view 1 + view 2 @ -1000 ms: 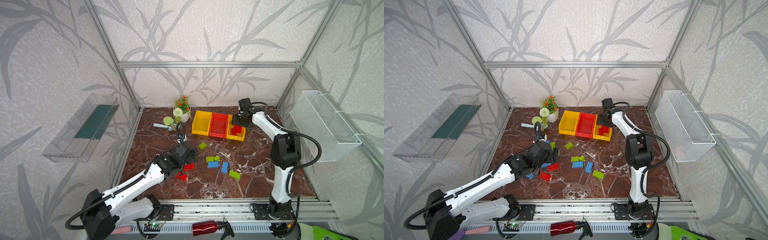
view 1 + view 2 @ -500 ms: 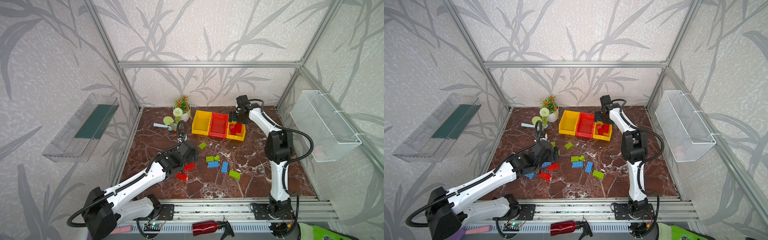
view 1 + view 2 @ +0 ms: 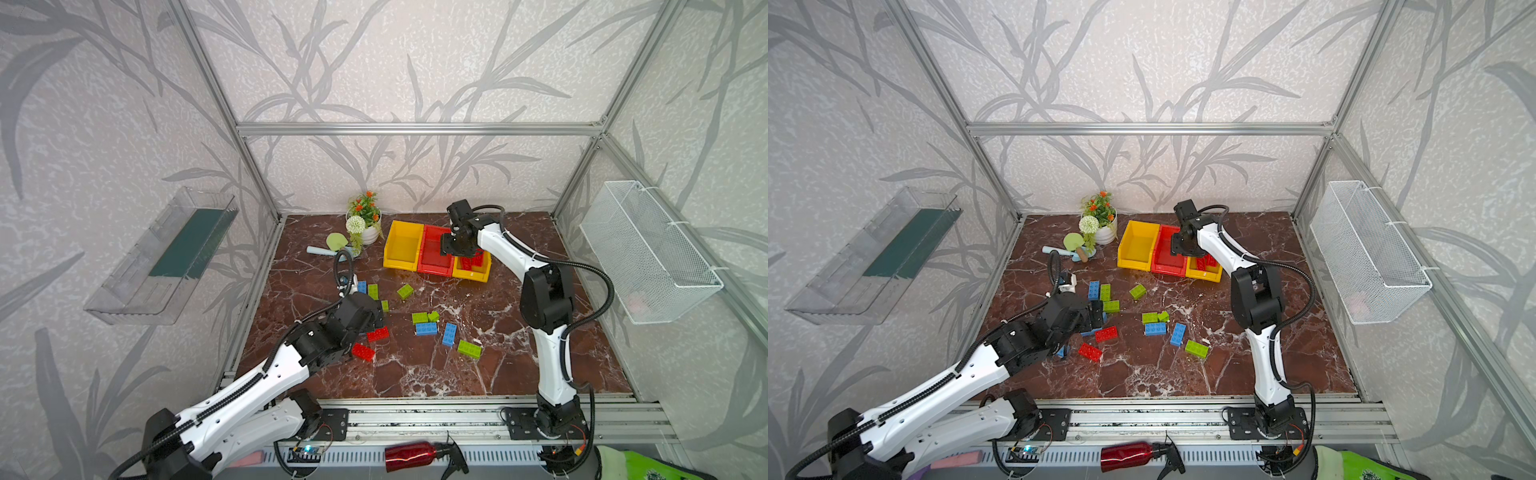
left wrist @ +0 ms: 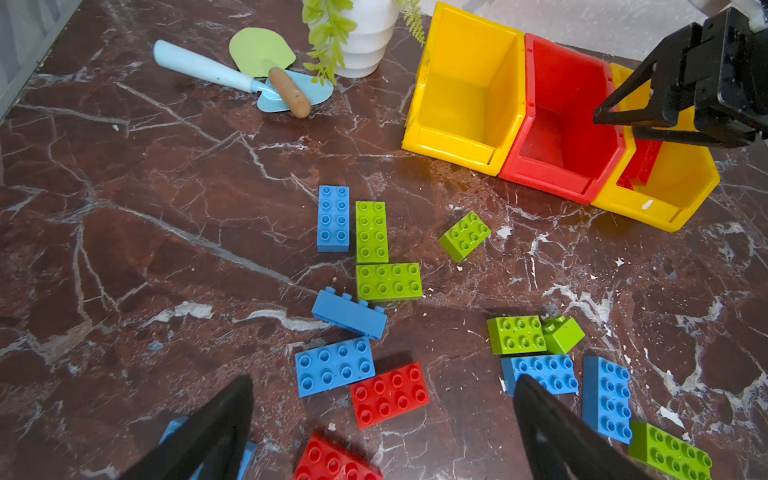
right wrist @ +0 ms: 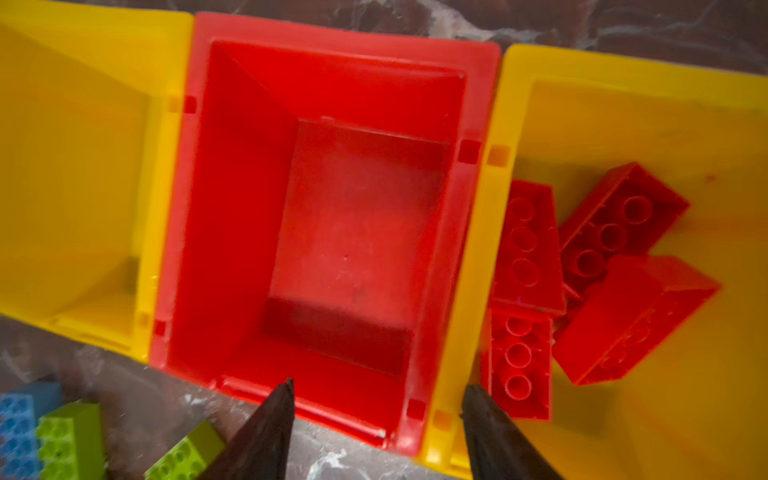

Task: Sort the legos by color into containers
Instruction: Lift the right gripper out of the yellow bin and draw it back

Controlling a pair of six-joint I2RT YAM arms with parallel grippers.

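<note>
Three joined containers stand at the back: a yellow bin (image 3: 400, 263), a red bin (image 3: 433, 269) and a second yellow bin (image 3: 472, 276). Several red legos (image 5: 623, 232) lie in that second yellow bin. My right gripper (image 5: 378, 383) hovers open and empty over the border of the red and second yellow bins. Loose blue, green and red legos are scattered mid-table. My left gripper (image 4: 382, 380) is wide open just above a red lego (image 4: 388, 392), with a blue lego (image 4: 334, 365) beside it and another red lego (image 4: 332, 461) nearer the wrist.
A white flower pot (image 3: 368, 235) and toy trowels (image 3: 328, 249) sit left of the bins. A wire basket (image 3: 648, 257) hangs on the right wall and a clear tray (image 3: 166, 257) on the left wall. A red spray bottle (image 3: 411, 455) lies in front of the rail.
My right gripper has shifted left, from over the second yellow bin toward the red bin. The left arm has drawn back a little to the left.
</note>
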